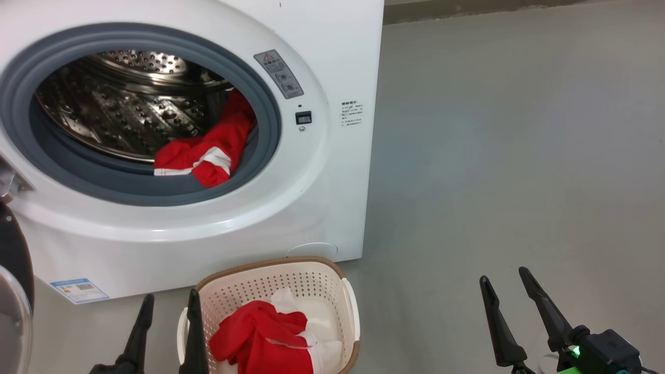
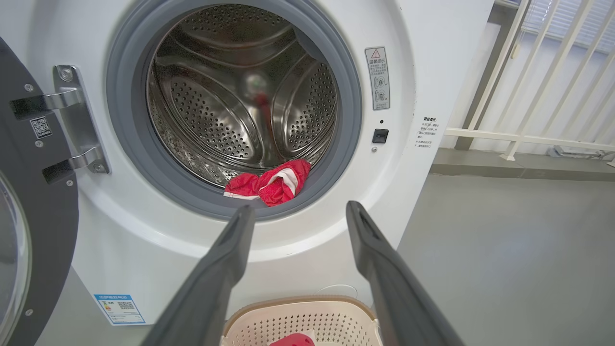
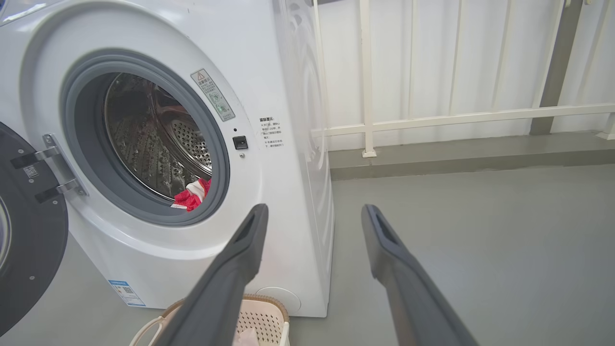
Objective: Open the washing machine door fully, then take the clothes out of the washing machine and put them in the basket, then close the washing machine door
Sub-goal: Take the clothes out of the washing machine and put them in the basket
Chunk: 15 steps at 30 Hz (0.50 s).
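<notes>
Left arm pose: low at the head view's lower left, its two dark fingers (image 1: pixel 139 332) pointing up that view. In the left wrist view they aim at the lower front of the washing machine (image 2: pixel 432 72), just under its round opening.
Left jaws: wide apart, gripping nothing. In the head view one finger crosses in front of the basket's left handle; I cannot tell whether they touch.
Right arm pose: low at the head view's lower right, fingers (image 1: pixel 497 327) pointing up over the grey floor (image 1: pixel 493 156), well clear of the machine.
Right jaws: wide apart, gripping nothing and touching nothing.
Basket (image 1: pixel 311 266): on the floor just in front of the machine, between the two arms and nearer the left one.
Clothes in basket (image 1: pixel 260 337): a red and white heap lying inside.
Clothes in machine (image 1: pixel 208 150): a red piece with white stripes at the front of the steel drum (image 1: pixel 119 114), resting against the grey rubber ring (image 1: pixel 267 109) at the opening's lower right.
Door (image 2: pixel 38 216): swung open to the left, hanging on its metal hinge (image 2: pixel 77 125); the opening is unobstructed.
Label (image 1: pixel 79 290): blue, at the machine's lower left corner.
Beyond: a white railing (image 3: pixel 365 77) behind the machine's right side.
</notes>
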Available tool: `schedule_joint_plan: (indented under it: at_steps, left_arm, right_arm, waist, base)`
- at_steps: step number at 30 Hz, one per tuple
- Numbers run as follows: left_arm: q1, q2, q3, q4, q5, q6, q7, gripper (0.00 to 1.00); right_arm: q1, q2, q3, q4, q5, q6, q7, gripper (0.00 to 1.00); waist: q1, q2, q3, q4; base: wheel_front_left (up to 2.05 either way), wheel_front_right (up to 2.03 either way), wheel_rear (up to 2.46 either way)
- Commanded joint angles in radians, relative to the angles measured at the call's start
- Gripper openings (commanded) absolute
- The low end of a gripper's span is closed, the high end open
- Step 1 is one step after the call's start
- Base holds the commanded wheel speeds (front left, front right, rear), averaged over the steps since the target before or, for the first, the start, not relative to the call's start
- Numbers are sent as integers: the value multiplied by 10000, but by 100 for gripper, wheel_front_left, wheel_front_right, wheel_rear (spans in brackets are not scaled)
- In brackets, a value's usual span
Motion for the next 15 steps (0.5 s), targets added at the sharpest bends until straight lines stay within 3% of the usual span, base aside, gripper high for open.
schedule_joint_plan:
  at_steps: [1, 15]
  left_arm:
    - [-249, 111, 324, -243, 113, 74, -98, 100]
    - [-1214, 233, 199, 117, 176, -46, -47, 100]
  right_arm:
    - [-97, -39, 204, -299, -5, 16, -2, 100]
    - [-374, -39, 267, -330, 37, 16, -30, 100]
  waist:
    - [0, 0, 87, -39]
    - [0, 0, 864, -126]
  base:
    - [0, 0, 0]
    - [0, 0, 0]
